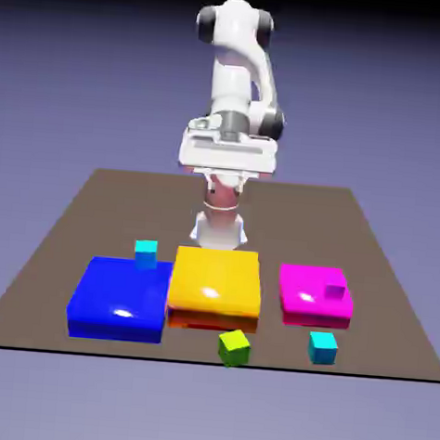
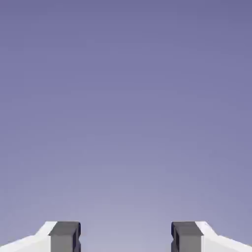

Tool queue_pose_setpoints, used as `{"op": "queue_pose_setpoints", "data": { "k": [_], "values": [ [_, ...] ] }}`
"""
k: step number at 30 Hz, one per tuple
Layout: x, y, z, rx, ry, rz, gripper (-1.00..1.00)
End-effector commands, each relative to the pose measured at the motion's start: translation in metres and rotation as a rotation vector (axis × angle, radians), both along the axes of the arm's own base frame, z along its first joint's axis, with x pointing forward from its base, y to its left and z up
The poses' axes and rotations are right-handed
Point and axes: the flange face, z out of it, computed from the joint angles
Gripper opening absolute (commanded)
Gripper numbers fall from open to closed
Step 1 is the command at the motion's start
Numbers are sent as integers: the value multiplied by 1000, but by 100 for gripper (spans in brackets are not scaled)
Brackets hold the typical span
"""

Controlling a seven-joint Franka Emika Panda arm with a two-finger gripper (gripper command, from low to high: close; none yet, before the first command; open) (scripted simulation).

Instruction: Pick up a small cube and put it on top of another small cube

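Observation:
The small cube (image 1: 234, 347), lime in colour, sits on the table near its front edge, just in front of the yellow flat block (image 1: 215, 281). My gripper (image 1: 226, 171) is held high above the table's far half, well behind and above the cube. In the hand view the gripper (image 2: 125, 238) is open: the two grey fingertips (image 2: 64, 236) stand wide apart with nothing between them, and only the plain backdrop shows beyond. No cube appears in the hand view.
A blue flat block (image 1: 120, 300) lies at the exterior view's left with a small cyan cube (image 1: 146, 252) at its far edge. A magenta flat block (image 1: 312, 298) at the right carries a small magenta cube (image 1: 334, 292). Another cyan cube (image 1: 323, 346) sits in front of it.

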Motion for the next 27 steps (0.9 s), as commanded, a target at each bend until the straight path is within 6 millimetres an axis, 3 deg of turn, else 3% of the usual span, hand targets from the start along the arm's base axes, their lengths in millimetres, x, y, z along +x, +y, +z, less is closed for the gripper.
{"op": "queue_pose_setpoints", "data": {
  "k": [1, 7, 14, 23, 25, 27],
  "values": [
    [7, 1, -8, -4, 23, 15, 0],
    [45, 7, -61, -29, 157, 105, 0],
    [78, 17, -138, -56, 308, 214, 0],
    [96, 31, -253, -90, 491, 357, 0],
    [96, 32, -257, -91, 497, 361, 0],
    [101, 33, -279, -97, 496, 363, 0]
  ]
}}
